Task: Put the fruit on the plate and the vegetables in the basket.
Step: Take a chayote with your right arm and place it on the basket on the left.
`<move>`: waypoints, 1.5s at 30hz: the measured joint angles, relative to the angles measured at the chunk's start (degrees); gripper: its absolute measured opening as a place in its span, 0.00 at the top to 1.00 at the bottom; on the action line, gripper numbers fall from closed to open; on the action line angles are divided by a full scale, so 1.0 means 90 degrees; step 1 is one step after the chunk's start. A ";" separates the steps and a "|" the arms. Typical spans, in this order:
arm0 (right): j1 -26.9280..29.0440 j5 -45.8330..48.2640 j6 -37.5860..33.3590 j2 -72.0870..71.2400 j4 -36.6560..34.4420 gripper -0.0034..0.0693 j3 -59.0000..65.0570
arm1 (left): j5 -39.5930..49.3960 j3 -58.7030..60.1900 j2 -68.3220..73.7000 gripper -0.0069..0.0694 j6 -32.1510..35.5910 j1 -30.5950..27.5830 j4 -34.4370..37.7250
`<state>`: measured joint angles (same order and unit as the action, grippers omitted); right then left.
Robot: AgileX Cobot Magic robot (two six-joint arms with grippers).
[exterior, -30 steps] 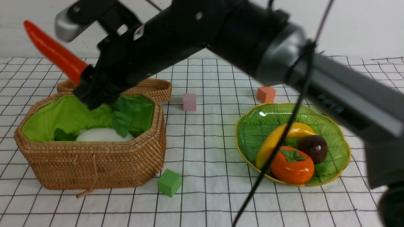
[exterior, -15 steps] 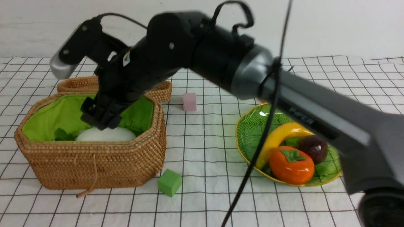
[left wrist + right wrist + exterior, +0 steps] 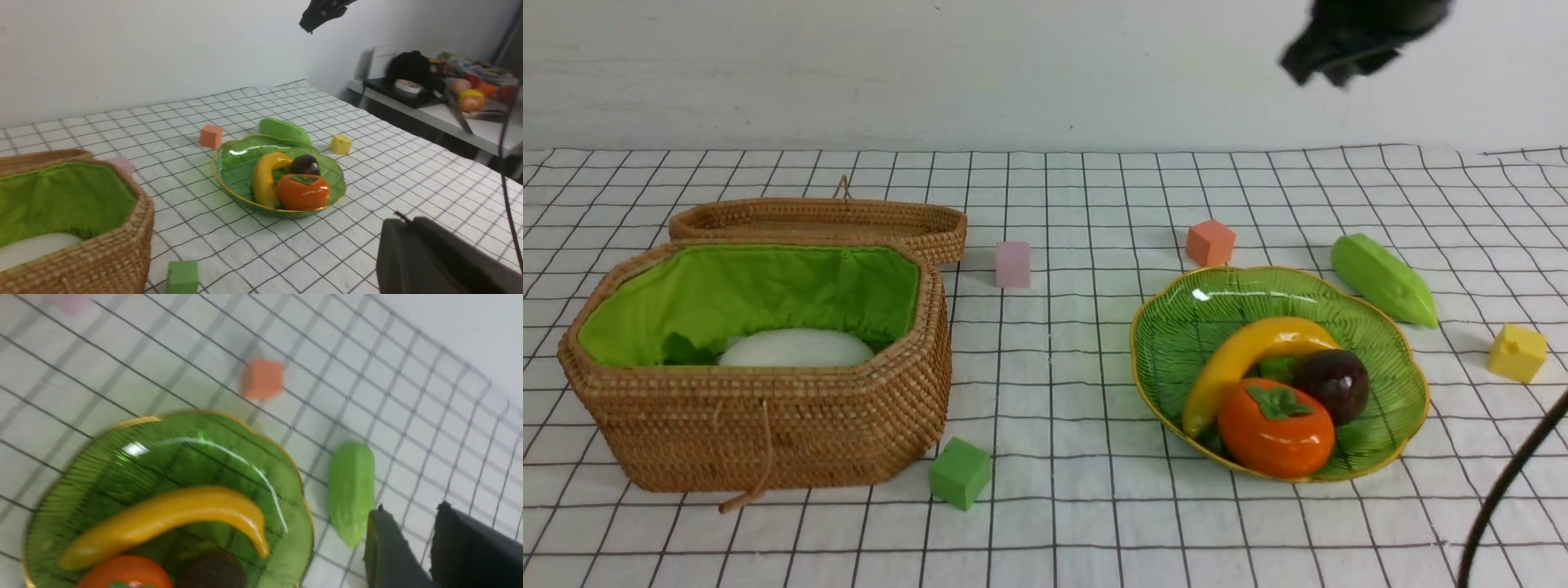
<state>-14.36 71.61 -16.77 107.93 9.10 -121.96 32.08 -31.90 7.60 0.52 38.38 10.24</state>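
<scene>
The basket (image 3: 768, 425), brown woven with green lining, stands at the left and holds a white radish (image 3: 796, 349). At the right the green plate (image 3: 1176, 343) carries a yellow banana (image 3: 1241, 351), an orange persimmon (image 3: 1274, 429) and a dark mangosteen (image 3: 1333, 384). A light-green gourd (image 3: 1384, 279) lies on the cloth behind the plate's right side. My right gripper (image 3: 412, 508) hangs high above that area, open, nothing between its fingers, with the gourd (image 3: 351, 490) beside one finger in its wrist view. My left gripper (image 3: 402, 221) is shut and empty, high at the near side.
The basket's woven lid (image 3: 817, 219) lies behind the basket. Foam cubes sit about: pink (image 3: 1013, 264), orange (image 3: 1210, 242), green (image 3: 961, 472) and yellow (image 3: 1516, 352). A black cable (image 3: 1503, 490) crosses the near right corner. A side table with clutter (image 3: 449, 98) stands beyond the cloth.
The right arm held an orange carrot over the basket, lowered into it, then swung up and away to the far right. The carrot no longer shows; the gripper is empty.
</scene>
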 joint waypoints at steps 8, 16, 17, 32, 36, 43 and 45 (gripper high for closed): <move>0.2099 -0.0370 -0.0681 0.0950 -0.2084 0.33 0.0583 | 0.0000 0.0000 0.0000 0.90 0.0716 0.0000 0.0372; 0.2454 -0.1945 -0.1116 0.2161 -0.2858 0.08 0.0596 | 0.0000 0.0000 0.0000 0.88 0.0743 0.0000 0.0372; 0.2446 -0.2106 -0.1170 0.2297 -0.2894 0.08 0.0596 | 0.0000 0.0000 0.0000 0.88 0.0743 0.0000 0.0372; 0.2275 -0.2999 -0.1593 0.3328 -0.3144 0.29 0.0586 | 0.0028 0.0000 0.0000 0.87 0.0743 0.0000 0.0377; 0.2275 -0.3029 -0.1593 0.3334 -0.3150 0.31 0.0573 | 0.0112 0.0000 0.0000 0.87 0.0743 0.0000 0.0293; 0.2256 -0.2510 -0.1179 0.2761 -0.3046 0.31 0.0615 | 0.0143 0.0000 0.0000 0.86 0.0743 0.0000 -0.0031; 0.2224 -0.2124 -0.1049 0.2360 -0.3198 0.31 0.0615 | 0.0143 0.0000 0.0000 0.86 0.0743 0.0000 -0.0105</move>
<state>5.66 52.50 -26.22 129.17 -19.68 -116.43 33.36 -31.90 7.60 7.21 38.38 9.29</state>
